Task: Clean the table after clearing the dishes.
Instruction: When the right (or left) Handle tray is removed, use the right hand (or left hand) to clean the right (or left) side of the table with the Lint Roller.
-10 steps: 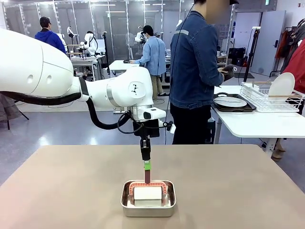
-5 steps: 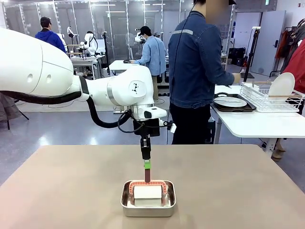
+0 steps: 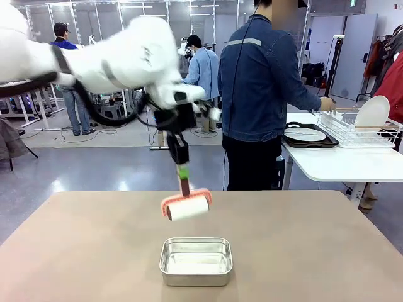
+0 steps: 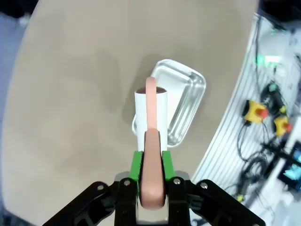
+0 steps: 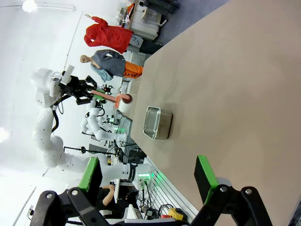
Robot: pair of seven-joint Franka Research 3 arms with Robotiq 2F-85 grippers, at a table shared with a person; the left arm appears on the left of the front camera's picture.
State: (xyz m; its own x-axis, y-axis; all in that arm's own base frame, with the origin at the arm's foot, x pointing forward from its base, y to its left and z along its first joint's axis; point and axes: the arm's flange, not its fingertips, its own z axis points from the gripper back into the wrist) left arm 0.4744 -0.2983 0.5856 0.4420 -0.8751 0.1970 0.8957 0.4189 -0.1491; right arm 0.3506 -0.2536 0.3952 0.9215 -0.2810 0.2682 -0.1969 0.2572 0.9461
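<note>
Since the dishes (image 3: 305, 134) sit on the side table (image 3: 340, 167), I judge clearing done; my left gripper (image 3: 182, 173) pinches the roller (image 3: 187, 207) by its handle in the air near the pan (image 3: 196, 261), the right gripper (image 5: 148, 175) gapes wide (idle), and wiping the table (image 3: 327, 251) is left.

The left tool (image 3: 183, 176) has lifted the roller (image 3: 187, 207) out of the pan (image 3: 196, 278)

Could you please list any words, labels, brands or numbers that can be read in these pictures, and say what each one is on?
No text can be read.
The green sign at the top right of the front view is too small to read.
The roller, pan and table show no print.
</note>
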